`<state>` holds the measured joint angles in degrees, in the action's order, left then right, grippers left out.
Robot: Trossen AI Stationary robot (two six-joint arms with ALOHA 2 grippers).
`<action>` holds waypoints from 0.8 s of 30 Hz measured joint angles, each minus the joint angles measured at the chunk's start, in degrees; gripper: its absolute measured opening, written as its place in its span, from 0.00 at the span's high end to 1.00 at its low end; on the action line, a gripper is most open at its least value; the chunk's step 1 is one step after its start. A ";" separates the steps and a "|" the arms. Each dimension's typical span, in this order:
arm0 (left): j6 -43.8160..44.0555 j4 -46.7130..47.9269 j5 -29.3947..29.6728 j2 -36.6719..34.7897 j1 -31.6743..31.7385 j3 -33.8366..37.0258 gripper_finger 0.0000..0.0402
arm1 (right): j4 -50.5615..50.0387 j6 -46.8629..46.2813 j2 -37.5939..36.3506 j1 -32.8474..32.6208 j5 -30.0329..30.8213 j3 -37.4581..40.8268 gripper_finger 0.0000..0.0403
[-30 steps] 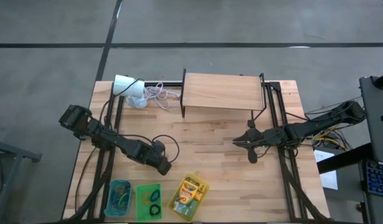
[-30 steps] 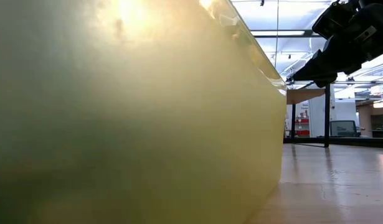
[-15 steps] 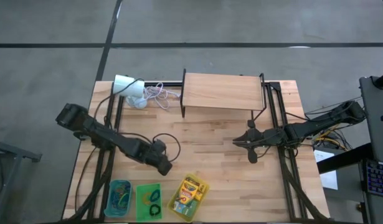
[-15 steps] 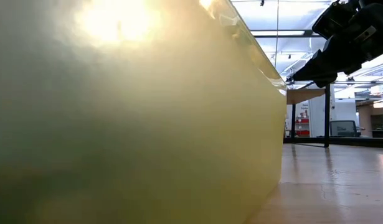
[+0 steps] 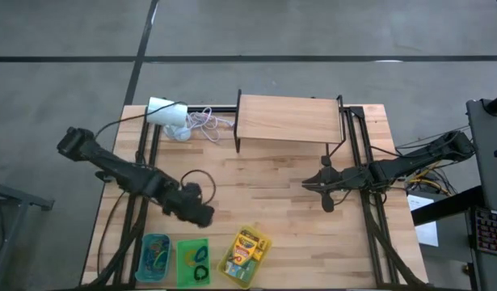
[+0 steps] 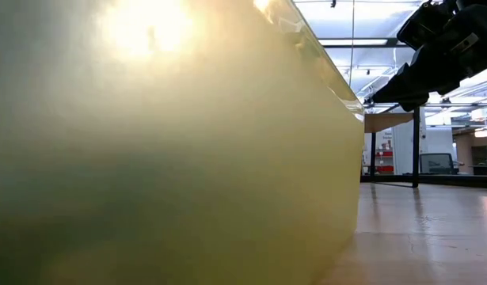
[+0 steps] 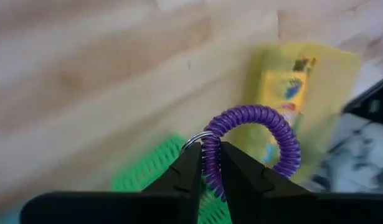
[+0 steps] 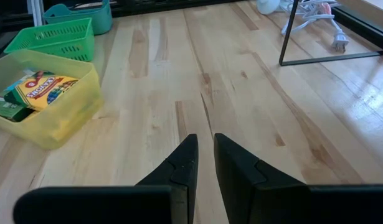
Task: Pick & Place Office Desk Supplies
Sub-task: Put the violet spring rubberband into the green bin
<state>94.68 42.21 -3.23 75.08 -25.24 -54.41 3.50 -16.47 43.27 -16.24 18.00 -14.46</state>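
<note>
While the right arm waits over the bare right half of the wooden table (image 5: 280, 186), the left gripper (image 7: 205, 163) is the one with something in it: its two dark fingers are pinched narrowly on a purple coiled band (image 7: 275, 134), a spiral loop with a small metal ring at the point where the fingers clamp it. From above, that gripper (image 5: 201, 215) hangs over the near left part of the table, just behind a row of three small baskets along the front edge. The teal basket (image 5: 154, 257) on the left holds a tangle of coloured loops, the green basket (image 5: 193, 260) in the middle holds a couple of dark loops, and the yellow basket (image 5: 245, 257) on the right holds crayon boxes (image 8: 38, 89) in yellow and green. Past the held band, the wrist camera shows the green basket below and the yellow one beyond it. The right gripper (image 8: 202, 163) is held above the table with its fingers nearly together and nothing between them. At the back stands a low wooden shelf (image 5: 288, 120) on thin black legs, and beside it at the rear left lies a white cylinder (image 5: 167, 111) with a thin white cord (image 5: 206, 121). At table height, the yellow basket's wall fills most of the low camera's sight.
</note>
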 joint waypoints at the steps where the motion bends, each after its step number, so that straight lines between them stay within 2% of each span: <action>1: 3.47 -0.10 -0.08 -0.47 -1.06 0.00 0.86 | 0.01 0.00 0.00 0.01 0.01 0.00 0.87; 11: 31.03 -3.06 0.44 1.16 -13.01 0.00 0.85 | 0.01 0.01 0.00 0.01 0.00 0.00 0.87; 17: 40.10 -6.65 0.61 5.58 -17.49 0.04 0.85 | 0.01 0.00 0.00 -0.01 0.00 0.00 0.87; 24: 44.81 -12.61 -0.24 11.56 -19.45 0.07 0.85 | 0.01 0.01 0.00 0.00 0.00 0.00 0.87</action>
<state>139.50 29.60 -3.47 86.64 -44.69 -54.35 3.51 -16.45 43.27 -16.24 18.00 -14.46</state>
